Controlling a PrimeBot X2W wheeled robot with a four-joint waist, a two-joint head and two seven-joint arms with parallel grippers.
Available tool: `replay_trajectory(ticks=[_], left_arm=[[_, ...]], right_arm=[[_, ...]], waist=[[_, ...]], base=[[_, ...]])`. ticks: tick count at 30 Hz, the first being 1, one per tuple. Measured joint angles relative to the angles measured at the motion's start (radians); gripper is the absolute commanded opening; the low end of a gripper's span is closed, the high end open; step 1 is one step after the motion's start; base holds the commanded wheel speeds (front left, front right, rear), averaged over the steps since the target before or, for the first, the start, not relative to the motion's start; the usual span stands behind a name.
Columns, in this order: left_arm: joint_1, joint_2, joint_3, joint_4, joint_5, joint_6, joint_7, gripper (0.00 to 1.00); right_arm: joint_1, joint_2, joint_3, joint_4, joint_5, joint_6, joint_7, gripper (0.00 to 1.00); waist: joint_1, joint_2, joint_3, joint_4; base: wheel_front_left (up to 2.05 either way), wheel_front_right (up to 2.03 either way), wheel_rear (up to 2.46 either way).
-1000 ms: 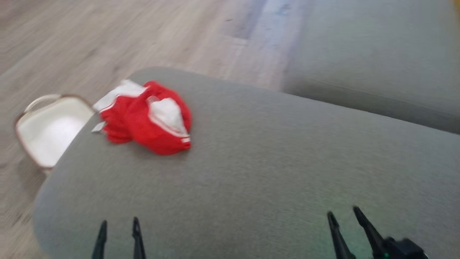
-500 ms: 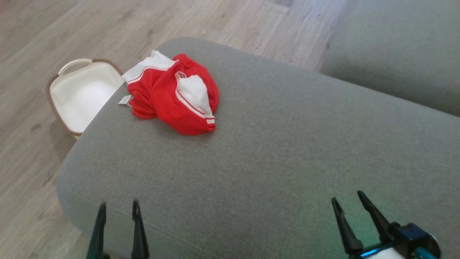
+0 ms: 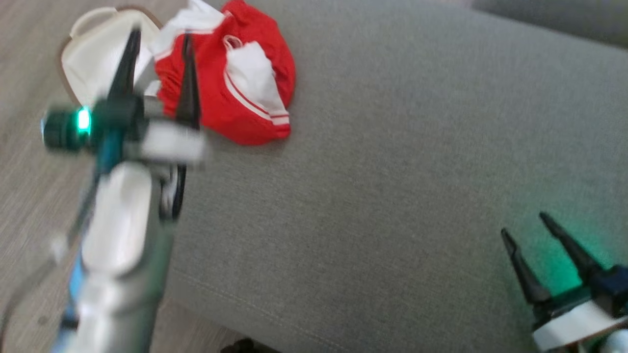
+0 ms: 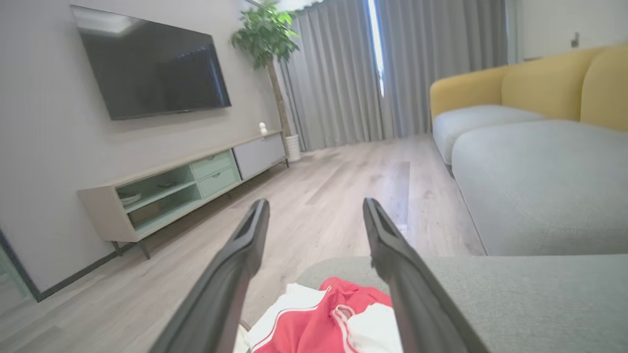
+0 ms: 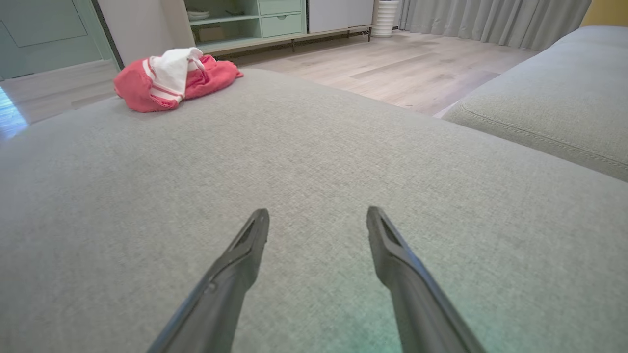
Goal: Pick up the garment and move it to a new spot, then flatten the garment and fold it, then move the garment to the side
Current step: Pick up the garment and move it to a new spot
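A crumpled red garment (image 3: 230,93) with white panels and stripes lies near the far left corner of the grey sofa cushion (image 3: 392,171). My left gripper (image 3: 159,37) hangs open above the garment's left edge, fingers pointing away from me; in the left wrist view the garment (image 4: 324,323) sits low between the open fingers (image 4: 245,255). My right gripper (image 3: 522,223) is open at the lower right, low over bare cushion and far from the garment. The right wrist view has the garment (image 5: 167,78) at the cushion's far left.
A white-lined basket (image 3: 93,54) stands on the wood floor just beyond the cushion's left corner. A second grey cushion (image 5: 554,98) lies to the right across a gap. A TV stand (image 4: 181,191) and yellow sofa back (image 4: 549,83) are further off.
My left arm has risen and reached forward, so its gripper now hangs over the garment's left edge. The head camera has tilted, shifting the whole view. The garment lies as before.
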Motion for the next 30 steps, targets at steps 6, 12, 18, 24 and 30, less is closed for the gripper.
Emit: replay_trajectory(ticks=[6, 12, 18, 24, 30], left_arm=[[-0.337, -0.008, 0.000, 0.321, -0.015, -0.039, 0.180, 1.00], [-0.465, -0.006, 0.046, 0.657, -0.044, 0.011, 0.330, 1.00], [-0.472, -0.005, 0.086, 0.842, -0.090, 0.029, 0.357, 0.63], [-0.502, -0.002, 0.124, 0.896, -0.140, 0.006, 0.253, 0.00], [-0.547, 0.050, 0.081, 0.890, -0.101, -0.035, 0.106, 0.00]], right_arm=[[-0.055, -0.097, 0.007, -0.040, 0.005, 0.000, -0.001, 1.00], [-0.091, -0.139, 0.001, -0.089, 0.012, 0.000, -0.004, 1.00], [-0.131, -0.141, 0.014, -0.111, 0.014, 0.000, -0.012, 1.00], [-0.150, -0.140, 0.020, -0.104, 0.014, 0.000, -0.013, 1.00], [-0.174, -0.098, 0.046, -0.041, 0.015, 0.000, -0.011, 1.00]], waist=[[0.0000, 0.0000, 0.112, -0.045], [-0.0001, 0.0000, 0.200, -0.105], [-0.0004, 0.0000, 0.254, -0.159], [-0.0003, 0.0000, 0.255, -0.174], [-0.0002, 0.0000, 0.185, -0.177]], base=[[0.00, 0.00, 0.00], [0.00, 0.00, 0.00], [0.00, 0.00, 0.00], [0.00, 0.00, 0.00], [0.00, 0.00, 0.00]])
